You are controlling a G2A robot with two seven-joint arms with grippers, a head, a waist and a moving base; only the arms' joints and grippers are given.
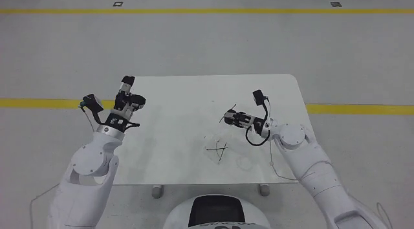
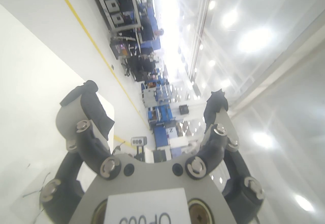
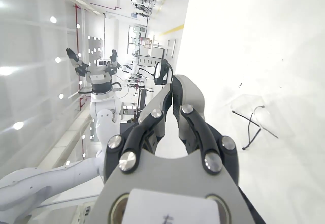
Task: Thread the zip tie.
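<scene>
Three black ties (image 3: pixel 250 124) lie crossed by one clear bag (image 3: pixel 245 100) on one surface (image 1: pixel 174 99). Two grippers: left gripper (image 1: pixel 108 88) and right gripper (image 1: pixel 228 117).

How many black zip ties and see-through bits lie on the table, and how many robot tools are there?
Thin black plastic zip ties, crossed on the white table: 3
Clear plastic wrapper by them: 1
Robot tools (left tool, right tool): 2
Total: 6
</scene>
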